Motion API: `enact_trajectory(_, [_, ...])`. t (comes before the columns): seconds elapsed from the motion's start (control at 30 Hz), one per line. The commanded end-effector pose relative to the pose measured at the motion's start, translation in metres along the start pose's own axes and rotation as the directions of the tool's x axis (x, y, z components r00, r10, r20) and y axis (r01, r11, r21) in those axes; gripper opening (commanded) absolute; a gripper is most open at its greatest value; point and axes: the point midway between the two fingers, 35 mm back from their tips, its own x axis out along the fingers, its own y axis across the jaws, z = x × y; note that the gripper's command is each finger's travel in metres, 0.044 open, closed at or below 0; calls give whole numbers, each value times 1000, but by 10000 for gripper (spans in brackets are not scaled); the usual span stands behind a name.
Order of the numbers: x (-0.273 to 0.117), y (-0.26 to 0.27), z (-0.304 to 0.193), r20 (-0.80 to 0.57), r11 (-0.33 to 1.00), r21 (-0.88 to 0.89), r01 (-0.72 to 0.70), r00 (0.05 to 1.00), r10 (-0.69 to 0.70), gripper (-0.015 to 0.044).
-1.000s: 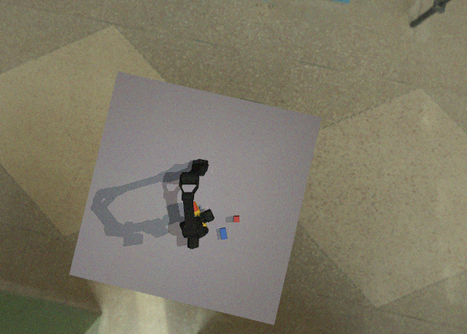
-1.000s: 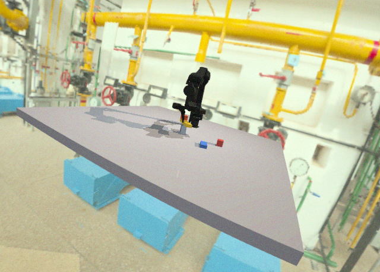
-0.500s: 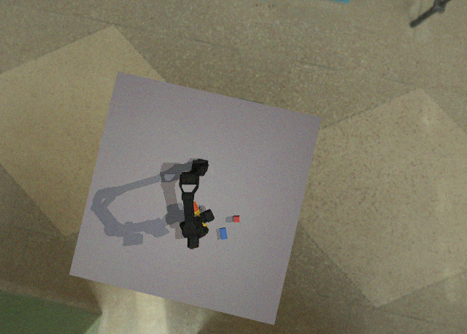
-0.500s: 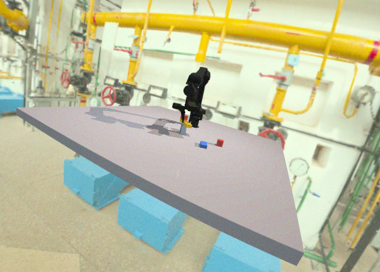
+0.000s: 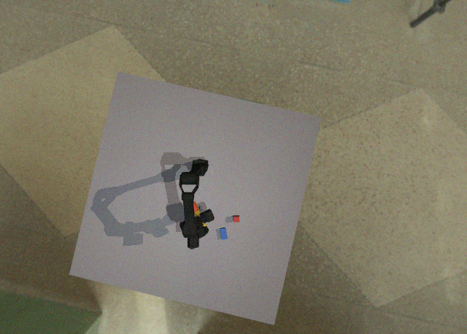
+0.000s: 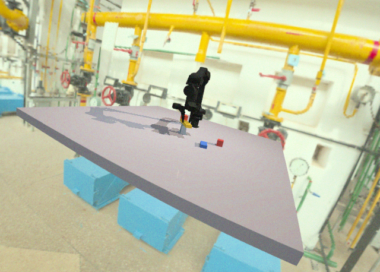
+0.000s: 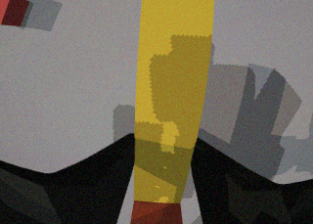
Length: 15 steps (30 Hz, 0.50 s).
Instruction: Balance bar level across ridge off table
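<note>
The yellow bar (image 5: 197, 211) (image 6: 186, 125) (image 7: 161, 19) has a red part (image 5: 195, 206) (image 6: 185, 117) (image 7: 156, 213) at one end. My gripper (image 7: 163, 142) is shut on the bar, one black finger on each side of its yellow length, near the red part. A blue-grey upright piece (image 6: 183, 130), seemingly the ridge, stands on the table directly below the bar in the exterior view. The bar is clear of the table there; whether it touches the ridge top I cannot tell. In the top view the arm hides much of the bar and the fingers.
A small red block (image 5: 236, 218) (image 6: 219, 142) (image 7: 15, 11) and a blue block (image 5: 223, 233) (image 6: 203, 144) lie on the grey table (image 5: 245, 142) (image 6: 233, 183), off to one side of the bar. The arm's shadow falls across the table on the other side.
</note>
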Motion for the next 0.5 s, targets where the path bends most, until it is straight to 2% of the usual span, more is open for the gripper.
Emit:
enact_trajectory(0.0, [3, 0, -1, -6, 1000, 3, -1, 1000, 1, 0])
enact_trajectory(0.47, [1, 0, 0, -6, 1000, 3, -1, 1000, 1, 0])
